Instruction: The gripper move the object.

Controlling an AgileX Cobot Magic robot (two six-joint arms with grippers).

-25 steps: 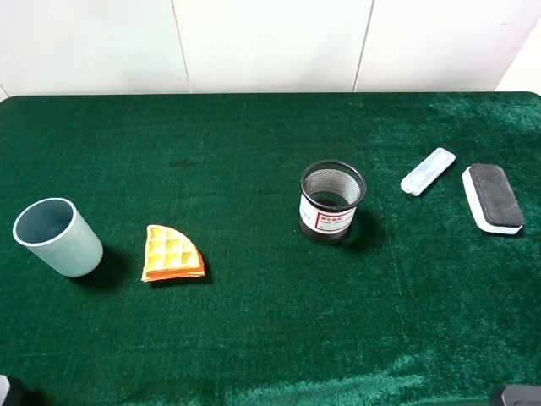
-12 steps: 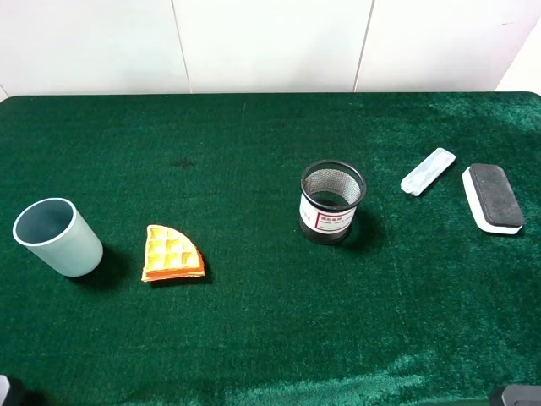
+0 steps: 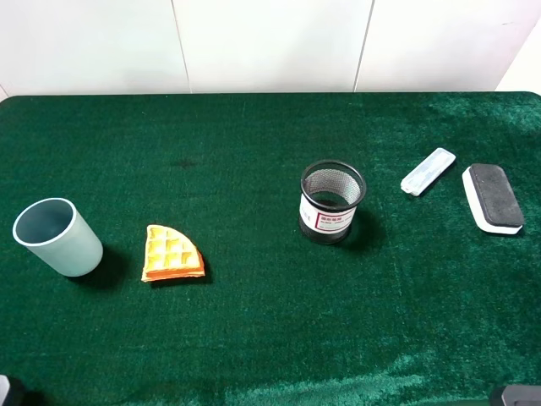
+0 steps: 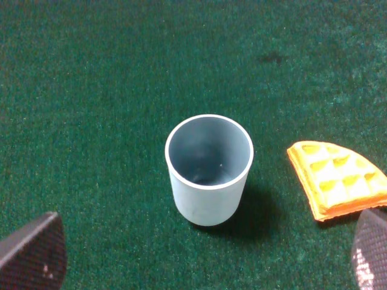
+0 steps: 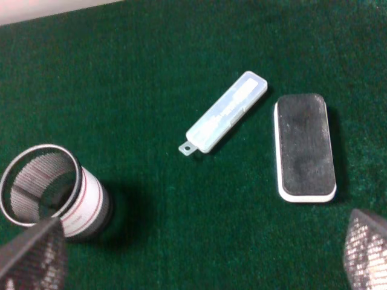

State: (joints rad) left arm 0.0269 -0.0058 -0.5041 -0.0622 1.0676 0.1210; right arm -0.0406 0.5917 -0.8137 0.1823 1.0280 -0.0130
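The eraser (image 3: 492, 197) has a black felt top on a white base and lies flat at the far right of the green cloth. It also shows in the right wrist view (image 5: 304, 147). My right gripper (image 5: 199, 251) is open and empty, well short of the eraser, with only its two fingertips (image 5: 33, 254) showing. My left gripper (image 4: 202, 251) is open and empty, hovering in front of a blue-grey cup. In the exterior high view only small dark bits of the arms show at the bottom corners.
A black mesh cup (image 3: 331, 201) stands at centre right. A slim light-grey bar (image 3: 428, 171) lies just left of the eraser. A blue-grey cup (image 3: 57, 237) stands at the left, with an orange waffle piece (image 3: 172, 254) beside it. A white wall backs the table.
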